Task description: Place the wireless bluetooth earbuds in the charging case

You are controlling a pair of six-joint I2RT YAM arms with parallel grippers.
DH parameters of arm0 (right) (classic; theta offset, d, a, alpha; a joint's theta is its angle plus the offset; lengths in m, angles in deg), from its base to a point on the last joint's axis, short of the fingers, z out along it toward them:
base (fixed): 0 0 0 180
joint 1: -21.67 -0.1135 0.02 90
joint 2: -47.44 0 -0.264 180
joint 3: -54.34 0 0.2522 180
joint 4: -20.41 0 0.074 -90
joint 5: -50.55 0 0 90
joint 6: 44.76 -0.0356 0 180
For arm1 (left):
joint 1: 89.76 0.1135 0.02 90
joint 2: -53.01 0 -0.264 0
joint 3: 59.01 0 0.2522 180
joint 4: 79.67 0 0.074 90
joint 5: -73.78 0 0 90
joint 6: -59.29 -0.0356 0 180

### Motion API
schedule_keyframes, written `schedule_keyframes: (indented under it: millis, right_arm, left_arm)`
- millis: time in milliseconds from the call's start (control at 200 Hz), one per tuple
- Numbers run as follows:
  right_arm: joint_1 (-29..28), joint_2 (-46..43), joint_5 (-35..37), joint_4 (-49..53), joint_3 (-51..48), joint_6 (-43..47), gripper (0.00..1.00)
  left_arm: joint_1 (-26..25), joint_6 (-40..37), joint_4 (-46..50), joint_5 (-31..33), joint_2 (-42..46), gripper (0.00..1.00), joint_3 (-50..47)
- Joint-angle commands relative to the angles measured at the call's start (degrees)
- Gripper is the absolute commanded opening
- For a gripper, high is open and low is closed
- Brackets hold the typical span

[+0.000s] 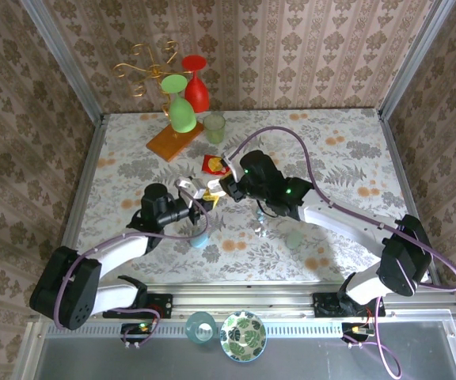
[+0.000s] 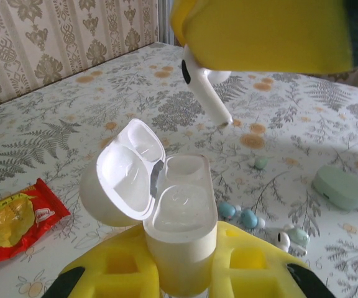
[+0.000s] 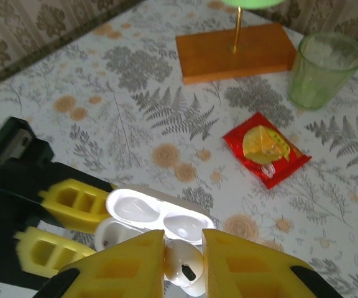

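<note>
Charging case [image 2: 180, 245] over floral-print table [image 2: 61, 136], wallpapered walls [image 2: 61, 43]

The charging case [image 2: 179, 217] is white, glossy inside. The earbud [image 2: 204, 87] is white with one dark oval spot. The fingers [image 3: 253, 267] are yellow. The counter [image 2: 73, 124] is pale, printed with grey ferns and orange blossoms. The packet [image 3: 265, 148] is red and yellow. The cup [image 3: 322, 68] is translucent green. The oval pod [image 2: 339, 186] right of the charging case is mint.

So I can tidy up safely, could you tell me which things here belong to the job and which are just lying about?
Job: open case, earbud held above it.
Lying about: red snack packet, green cup, wooden stand.
</note>
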Motion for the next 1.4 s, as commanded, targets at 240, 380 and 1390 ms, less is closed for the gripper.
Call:
schedule_keyframes:
  millis: [240,380,1390]
  right_arm:
    - [-0.1,2.01,-2.41,-3.69,2.39,1.2,0.21]
    - [-0.05,2.72,-2.29,-4.01,2.32,1.46,0.21]
    - [-0.03,3.88,-1.33,-4.71,0.11,1.72,0.21]
  left_arm:
    - [-0.39,5.15,0.84,-4.98,-0.76,0.0,3.43]
    - [-0.75,6.66,0.3,-5.61,-1.3,0.0,3.95]
    - [-0.66,12.5,-0.86,-4.96,-2.08,0.0,6.5]
